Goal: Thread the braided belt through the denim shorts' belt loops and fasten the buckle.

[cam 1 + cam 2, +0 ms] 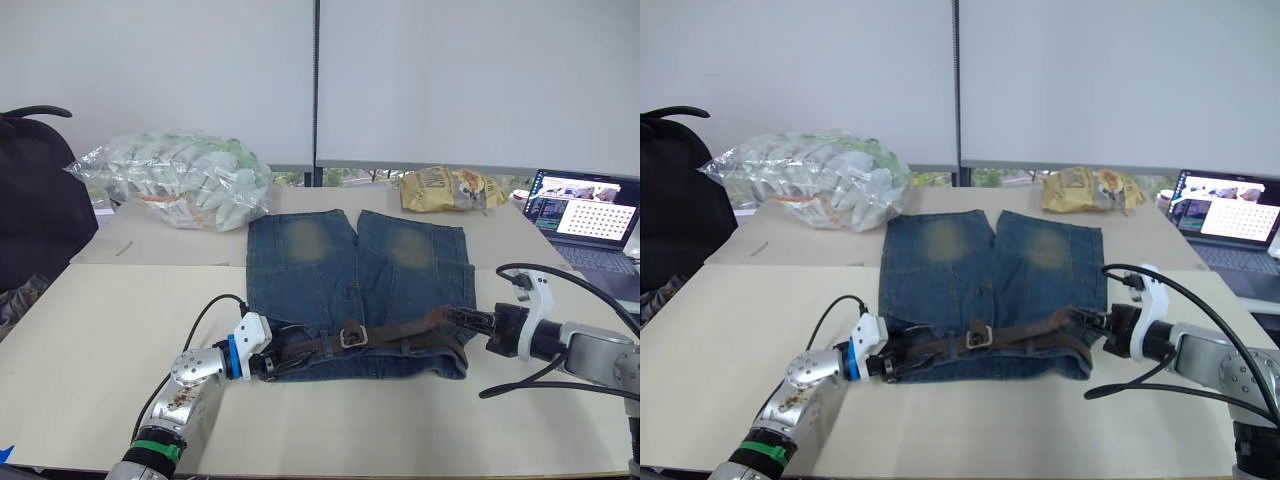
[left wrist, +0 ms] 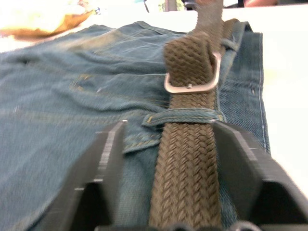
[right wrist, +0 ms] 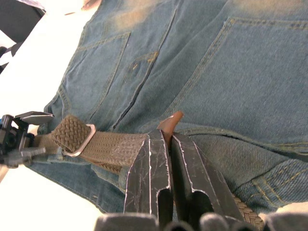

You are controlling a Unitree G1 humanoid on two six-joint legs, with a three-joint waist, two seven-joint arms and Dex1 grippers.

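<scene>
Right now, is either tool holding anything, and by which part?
The right tool is shut on the braided belt's brown tip end. The left tool is open, its fingers either side of the belt near the buckle, not clamped.

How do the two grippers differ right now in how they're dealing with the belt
The left gripper is open, its fingers straddling the belt near a belt loop, short of the buckle. The right gripper is shut, pinching the belt's brown tip. The left is at the shorts' left waist corner, the right at the opposite corner. The left lies low at the waistband, the right higher, facing each other.
</scene>
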